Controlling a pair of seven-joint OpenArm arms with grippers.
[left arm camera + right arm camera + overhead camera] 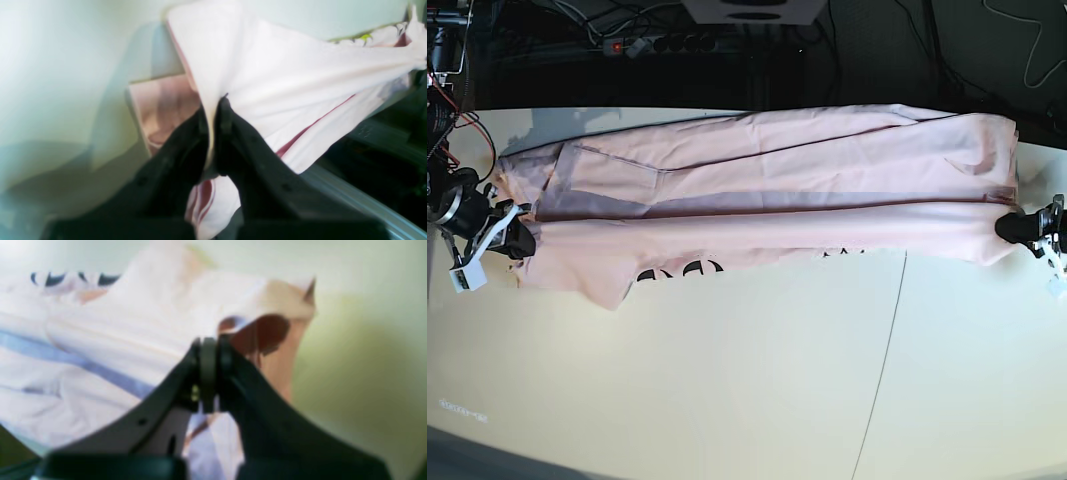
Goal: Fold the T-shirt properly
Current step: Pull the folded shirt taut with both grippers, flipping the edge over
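The pale pink T-shirt (pixel 767 190) lies stretched lengthwise across the far half of the table, folded along its length, with black lettering (pixel 677 272) peeking out under its near edge. My left gripper (pixel 1015 228) is shut on the shirt's right end; in the left wrist view the gripper (pixel 213 110) pinches a fold of the shirt (pixel 300 76). My right gripper (pixel 519 240) is shut on the shirt's left end; in the right wrist view the gripper (pixel 210 343) clamps cloth of the shirt (pixel 116 340). Both wrist views are blurred.
The pale table (pixel 747 380) has a thin seam line (pixel 882 370) running to the front edge. Cables and a power strip (pixel 637 45) lie in the dark area behind the table. Red wires (pixel 467 120) hang at the far left.
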